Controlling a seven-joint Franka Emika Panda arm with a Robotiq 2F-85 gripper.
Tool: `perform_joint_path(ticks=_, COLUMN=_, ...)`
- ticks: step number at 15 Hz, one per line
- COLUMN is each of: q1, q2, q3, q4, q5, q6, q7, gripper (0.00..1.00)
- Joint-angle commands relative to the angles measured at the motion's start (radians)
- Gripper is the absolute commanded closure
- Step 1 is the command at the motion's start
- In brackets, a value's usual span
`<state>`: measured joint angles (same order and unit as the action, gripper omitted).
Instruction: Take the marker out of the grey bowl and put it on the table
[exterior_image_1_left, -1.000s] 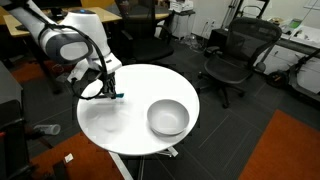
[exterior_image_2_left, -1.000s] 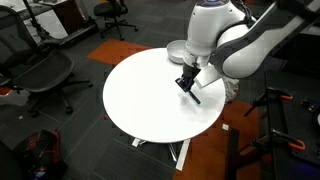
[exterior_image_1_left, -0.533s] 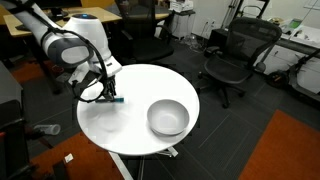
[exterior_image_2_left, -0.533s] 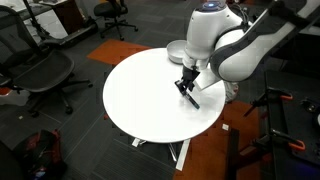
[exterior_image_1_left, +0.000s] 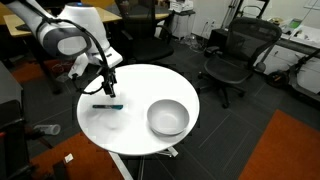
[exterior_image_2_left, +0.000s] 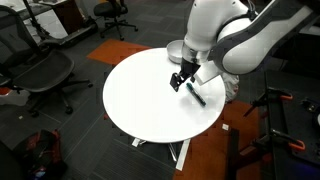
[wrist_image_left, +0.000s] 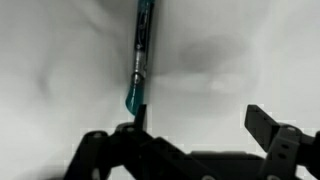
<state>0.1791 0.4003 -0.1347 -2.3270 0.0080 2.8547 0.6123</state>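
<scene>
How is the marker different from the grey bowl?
The marker is thin and straight; the grey bowl is round and wide. The marker is dark with teal-blue; the grey bowl is silvery grey. The marker lies flat; the grey bowl stands upright and looks empty. Both rest on the white table, apart from each other.

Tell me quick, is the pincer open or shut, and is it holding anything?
Pincer: open, holding nothing. The marker lies on the table, not in its grip.
</scene>
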Motion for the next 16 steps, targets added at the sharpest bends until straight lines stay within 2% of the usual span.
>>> perform_joint_path(ticks=1, q1=0.039, q2=-0.131, q3=-0.035, q4=-0.074, q5=-0.036, q6=-0.029, q7=-0.011, gripper=0.0)
perform_joint_path(ticks=5, q1=0.036, q2=-0.234, q3=-0.031, q4=-0.121, q5=-0.093, q6=-0.055, q7=-0.004, gripper=0.0)
perform_joint_path(ticks=10, q1=-0.005, q2=-0.319, q3=0.013, q4=-0.158, q5=-0.137, q6=-0.105, q7=-0.018, gripper=0.0)
perform_joint_path(ticks=11, q1=-0.013, q2=-0.258, q3=0.02, q4=-0.119, q5=-0.127, q6=-0.071, q7=0.004, gripper=0.0)
perform_joint_path(ticks=16, q1=-0.023, q2=-0.285, q3=0.032, q4=-0.137, q5=-0.128, q6=-0.084, q7=0.003, gripper=0.0)
